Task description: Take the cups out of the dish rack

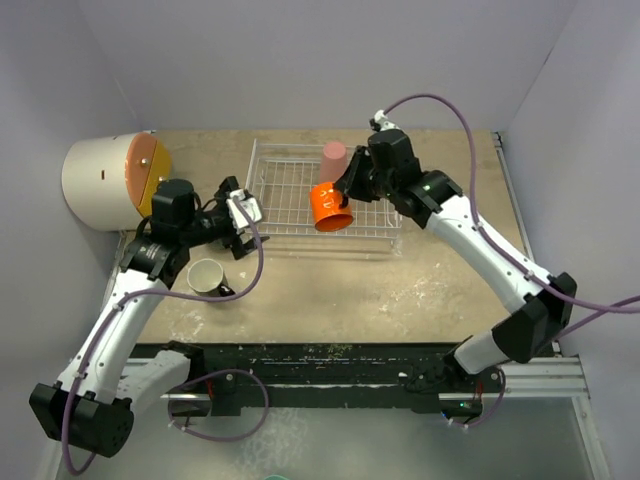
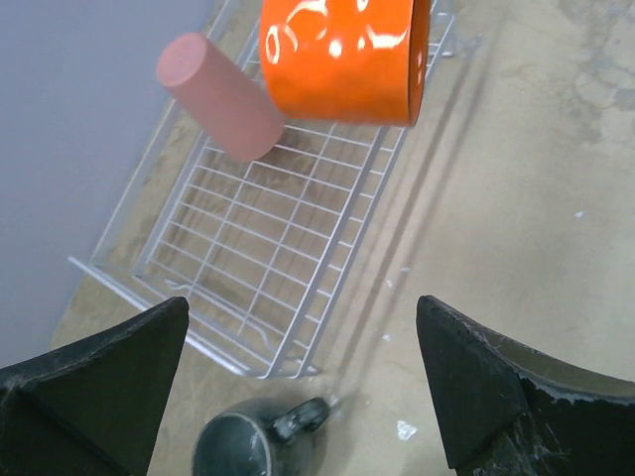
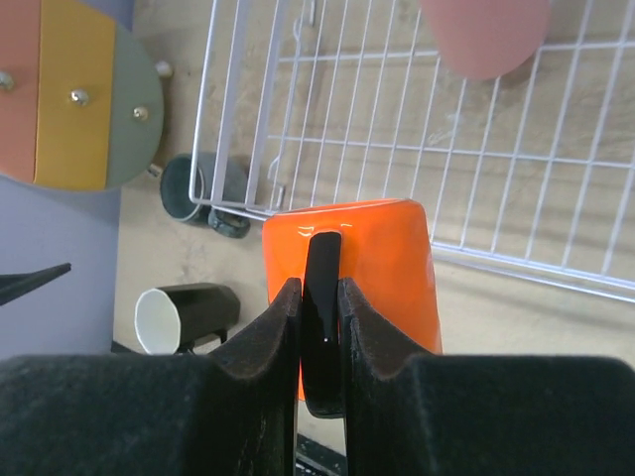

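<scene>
The white wire dish rack (image 1: 285, 190) holds a pink tumbler (image 1: 334, 155) at its far edge. My right gripper (image 1: 348, 192) is shut on the black handle (image 3: 323, 260) of the orange mug (image 1: 330, 207) and holds it tilted above the rack's near edge. My left gripper (image 1: 241, 214) is open and empty beside the rack's left end. A black mug (image 1: 207, 276) with a white inside lies on the table. A grey-teal mug (image 2: 253, 444) stands by the rack's corner (image 2: 283, 367), below my left gripper (image 2: 303, 309). The light blue mug is out of view.
A cream cylinder (image 1: 100, 182) with an orange-yellow face (image 1: 148, 172) lies at the far left. The walls close in at the back and both sides. A black rail (image 1: 330, 365) runs along the table's near edge.
</scene>
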Robot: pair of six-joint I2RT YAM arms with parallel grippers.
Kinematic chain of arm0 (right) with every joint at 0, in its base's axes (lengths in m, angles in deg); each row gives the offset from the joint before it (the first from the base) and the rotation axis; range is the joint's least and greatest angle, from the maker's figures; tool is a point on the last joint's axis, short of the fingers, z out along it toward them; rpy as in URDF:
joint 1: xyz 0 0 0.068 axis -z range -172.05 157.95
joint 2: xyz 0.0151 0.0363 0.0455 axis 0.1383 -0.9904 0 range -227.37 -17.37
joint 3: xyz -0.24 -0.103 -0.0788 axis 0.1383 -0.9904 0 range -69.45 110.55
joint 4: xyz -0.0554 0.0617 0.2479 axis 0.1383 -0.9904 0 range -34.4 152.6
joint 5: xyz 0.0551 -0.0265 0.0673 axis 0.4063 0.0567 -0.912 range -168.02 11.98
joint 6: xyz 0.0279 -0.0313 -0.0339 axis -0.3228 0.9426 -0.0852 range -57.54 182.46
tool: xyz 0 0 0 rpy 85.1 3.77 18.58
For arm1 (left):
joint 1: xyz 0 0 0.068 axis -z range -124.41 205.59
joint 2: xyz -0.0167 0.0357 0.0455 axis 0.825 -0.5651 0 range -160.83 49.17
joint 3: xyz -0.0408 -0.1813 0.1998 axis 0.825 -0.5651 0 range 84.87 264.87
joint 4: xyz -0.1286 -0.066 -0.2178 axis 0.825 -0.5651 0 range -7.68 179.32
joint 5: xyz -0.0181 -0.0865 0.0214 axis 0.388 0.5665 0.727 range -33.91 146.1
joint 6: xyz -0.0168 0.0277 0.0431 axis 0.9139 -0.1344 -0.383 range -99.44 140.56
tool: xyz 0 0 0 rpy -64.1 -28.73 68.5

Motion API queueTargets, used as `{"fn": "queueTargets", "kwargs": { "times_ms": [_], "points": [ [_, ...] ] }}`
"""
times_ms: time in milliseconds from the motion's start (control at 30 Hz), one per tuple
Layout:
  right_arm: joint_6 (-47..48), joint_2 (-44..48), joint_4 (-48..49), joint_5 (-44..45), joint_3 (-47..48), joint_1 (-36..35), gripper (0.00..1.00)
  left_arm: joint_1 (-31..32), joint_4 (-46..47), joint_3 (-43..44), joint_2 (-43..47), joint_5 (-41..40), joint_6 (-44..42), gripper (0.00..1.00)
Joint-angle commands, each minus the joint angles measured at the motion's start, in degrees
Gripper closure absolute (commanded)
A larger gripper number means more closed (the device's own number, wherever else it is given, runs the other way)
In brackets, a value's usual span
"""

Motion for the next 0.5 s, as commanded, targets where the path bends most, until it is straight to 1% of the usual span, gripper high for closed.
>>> {"fn": "queueTargets", "kwargs": {
  "times_ms": [0, 100, 233, 333, 467],
  "points": [
    [-4.2, -2.6, 6.7, -3.6, 3.7, -1.1, 1.00, 2.0, 3.3, 3.1, -1.7, -1.7, 9.1, 0.01],
    [-7.3, -5.0, 7.2, -3.6, 5.7, -1.2, 1.00, 2.1, 2.8, 3.1, -2.0, -2.1, 12.1, 0.01],
    [-14.6, -6.8, 9.7, -5.1, 6.9, -1.6, 1.00, 2.7, 3.6, 2.6, -2.0, -3.3, 13.8, 0.01],
    [-19.5, -7.9, 11.4, -5.0, 7.1, -2.8, 1.00, 4.2, 4.9, 2.4, -2.8, -5.7, 13.2, 0.00],
    [-23.5, -9.5, 11.5, -3.9, 8.2, -4.3, 1.00, 8.2, 5.8, 3.4, -5.8, -12.1, 10.5, 0.00]
  ]
}}
